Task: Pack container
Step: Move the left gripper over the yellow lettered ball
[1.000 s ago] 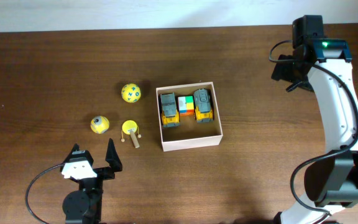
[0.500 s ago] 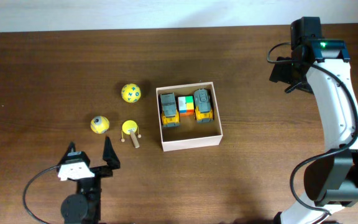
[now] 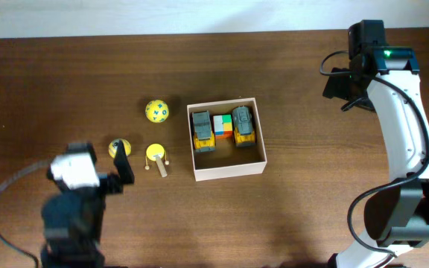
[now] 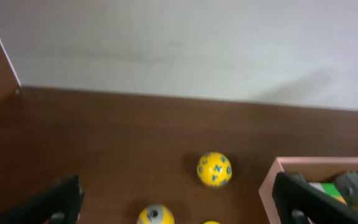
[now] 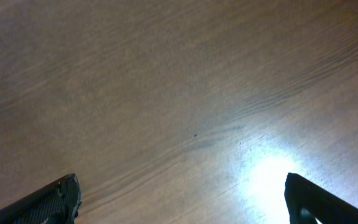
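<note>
The container [image 3: 229, 170] is a square white-walled box at mid-table; its far left corner also shows in the left wrist view as the container [image 4: 268, 188]. Inside it lie two yellow-and-grey trucks [image 3: 202, 131] [image 3: 243, 126] with a coloured block [image 3: 223, 125] between them. Left of it on the table are a yellow ball with blue marks [image 3: 156, 111] [image 4: 214, 169], a yellow ball with a grey eye [image 3: 117, 146] [image 4: 155, 215] and a yellow toy on a wooden stick [image 3: 156, 155]. My left gripper [image 4: 179, 208] hangs open, near of the balls and above the table. My right gripper [image 5: 182, 199] is open over bare wood at the far right.
The dark wooden table [image 3: 65, 82] ends at a pale wall [image 4: 179, 50] at the far side. The right arm [image 3: 404, 119] curves along the right edge. A black cable [image 3: 10, 193] loops beside the left arm.
My left arm has risen and swung up and left toward the eye ball, its camera now large in the overhead view. The right arm and the toys have not moved.
</note>
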### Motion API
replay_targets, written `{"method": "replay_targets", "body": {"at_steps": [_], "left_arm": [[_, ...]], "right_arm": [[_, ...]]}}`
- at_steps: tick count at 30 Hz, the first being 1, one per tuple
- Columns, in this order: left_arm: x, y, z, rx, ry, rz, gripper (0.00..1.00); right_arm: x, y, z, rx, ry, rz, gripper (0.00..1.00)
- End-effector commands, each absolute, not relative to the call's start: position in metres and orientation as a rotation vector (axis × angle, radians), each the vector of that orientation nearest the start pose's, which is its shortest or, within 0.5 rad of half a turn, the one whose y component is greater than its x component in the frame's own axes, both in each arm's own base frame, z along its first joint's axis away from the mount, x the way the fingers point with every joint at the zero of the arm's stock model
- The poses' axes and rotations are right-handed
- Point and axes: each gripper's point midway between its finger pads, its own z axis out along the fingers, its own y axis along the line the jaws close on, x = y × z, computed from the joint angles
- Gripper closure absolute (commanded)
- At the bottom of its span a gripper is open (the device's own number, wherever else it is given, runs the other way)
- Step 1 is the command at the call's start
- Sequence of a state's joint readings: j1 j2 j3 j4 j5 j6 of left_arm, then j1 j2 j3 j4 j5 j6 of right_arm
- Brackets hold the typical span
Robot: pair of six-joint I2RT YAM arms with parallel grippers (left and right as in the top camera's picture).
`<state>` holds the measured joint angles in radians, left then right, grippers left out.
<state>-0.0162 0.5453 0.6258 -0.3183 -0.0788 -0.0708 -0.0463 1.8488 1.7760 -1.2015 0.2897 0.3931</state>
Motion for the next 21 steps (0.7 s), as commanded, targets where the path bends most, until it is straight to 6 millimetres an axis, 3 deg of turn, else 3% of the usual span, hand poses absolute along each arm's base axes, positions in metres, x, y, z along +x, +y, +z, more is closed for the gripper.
{"method": "replay_targets", "body": {"at_steps": [1, 6, 10, 15, 21], "left_arm": [[0.302, 0.008, 0.273, -0.074, 1.943, 0.026, 0.01], [0.347, -0.014, 0.243, 0.062, 2.214, -0.066, 0.01], [0.374, -0.020, 0.215, 0.077, 2.353, -0.109, 0.01], [0.389, -0.027, 0.178, 0.092, 2.447, -0.163, 0.01], [0.415, -0.029, 0.166, 0.116, 2.410, -0.162, 0.01]], "right_arm": [[0.407, -0.069, 0.176, 0.683, 2.711, -0.334, 0.01], [0.407, -0.069, 0.176, 0.683, 2.711, -0.334, 0.01], [0.407, -0.069, 0.176, 0.683, 2.711, -0.333, 0.01], [0.407, -0.069, 0.176, 0.683, 2.711, -0.333, 0.01], [0.407, -0.069, 0.176, 0.683, 2.711, -0.334, 0.01]]}}
